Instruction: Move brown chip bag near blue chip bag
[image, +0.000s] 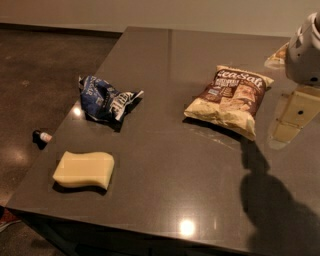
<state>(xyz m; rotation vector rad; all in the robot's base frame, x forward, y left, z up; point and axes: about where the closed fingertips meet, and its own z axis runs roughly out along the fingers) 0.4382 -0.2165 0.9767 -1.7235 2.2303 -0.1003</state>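
The brown chip bag (231, 99) lies flat on the right half of the dark grey table (165, 165), dark brown at its top and pale tan at its lower edge. The blue chip bag (107, 99) lies crumpled on the left half, well apart from the brown bag. My gripper (293, 119) hangs at the right edge of the view, just right of the brown bag and not touching it, below the white arm housing (305, 47).
A plain yellow sponge (84, 170) lies near the table's front left corner. A small dark bottle (42, 136) stands on the floor to the left of the table. The table's front edge runs along the bottom of the view.
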